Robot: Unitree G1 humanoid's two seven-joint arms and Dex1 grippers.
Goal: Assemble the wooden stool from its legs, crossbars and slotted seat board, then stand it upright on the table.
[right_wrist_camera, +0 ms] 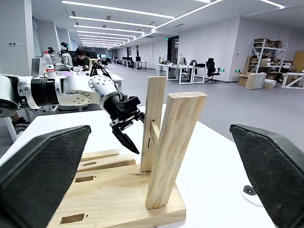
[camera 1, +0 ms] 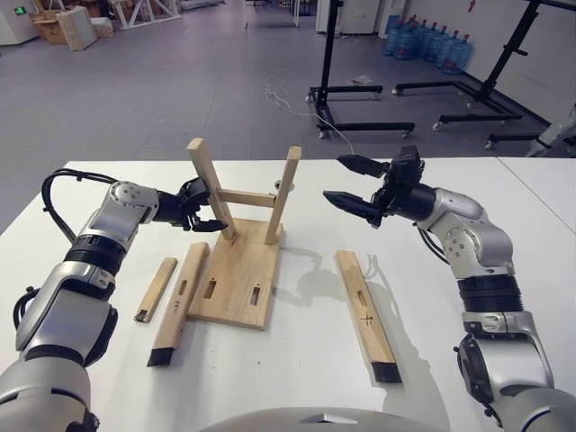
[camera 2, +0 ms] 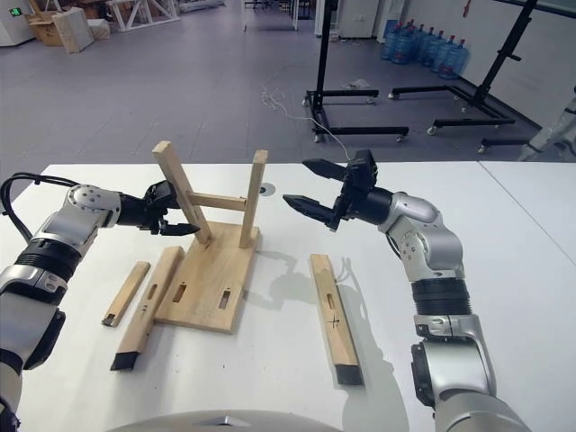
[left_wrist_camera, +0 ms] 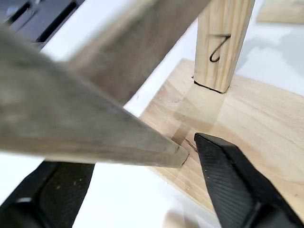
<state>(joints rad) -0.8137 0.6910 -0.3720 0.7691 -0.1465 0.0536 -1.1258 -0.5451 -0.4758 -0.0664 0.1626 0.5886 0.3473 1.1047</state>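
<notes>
Left tool [camera 1: 209, 214] is spread open astride the left upright leg [camera 1: 209, 184], near its foot. Right tool [camera 1: 333, 178] is gaped wide, held over bare desk [camera 1: 297, 360], apart from the right upright leg [camera 1: 283, 193]. Both legs, joined by a crossbar [camera 1: 245, 198], are seated in the seat board [camera 1: 238, 279], laid flat mid-desk, well off the edges. A hooked pen mark [left_wrist_camera: 216, 47] is seen on the right leg; not readable.

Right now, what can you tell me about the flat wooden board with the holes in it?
The seat board is a pale, flat wooden rectangle lying on the white table. Two slots in its near half are empty. At its far end two legs stand in it, joined by a crossbar. A loose leg lies along its left edge.
</notes>
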